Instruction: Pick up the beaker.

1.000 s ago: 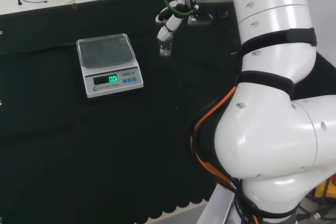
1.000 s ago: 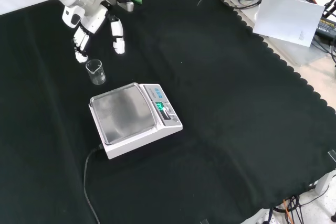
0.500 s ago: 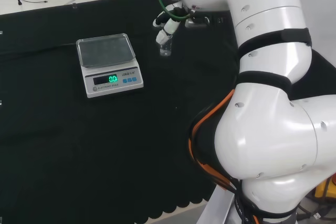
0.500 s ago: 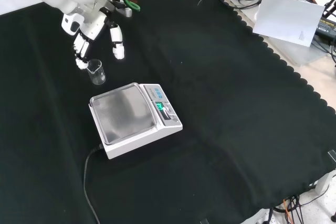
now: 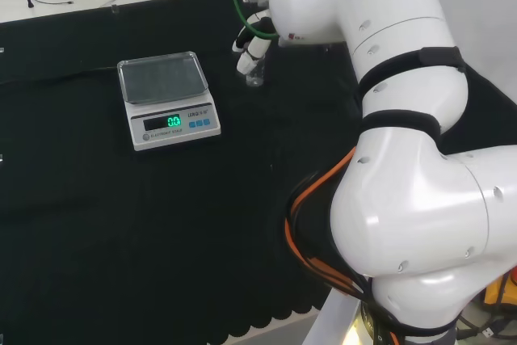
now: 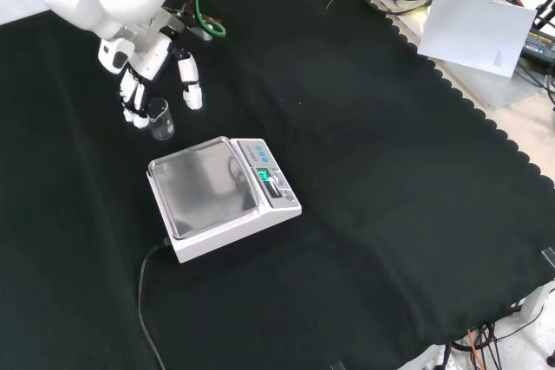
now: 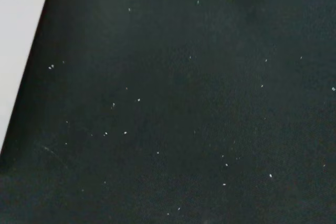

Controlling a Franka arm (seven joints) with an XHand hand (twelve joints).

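The black and white robot hand (image 6: 149, 62), fingers spread wide, straddles the small clear glass beaker (image 6: 159, 119) (upright on the black-clothed bench (image 6: 364, 179)), holding nothing.

Black cloth (image 6: 390, 171) covers the tabletop. The beaker (image 6: 159, 119) is clear glass, the hand (image 6: 147, 67) white with black parts. The scale (image 6: 221, 197) looks pale grey, its display (image 5: 173, 122) glowing green.
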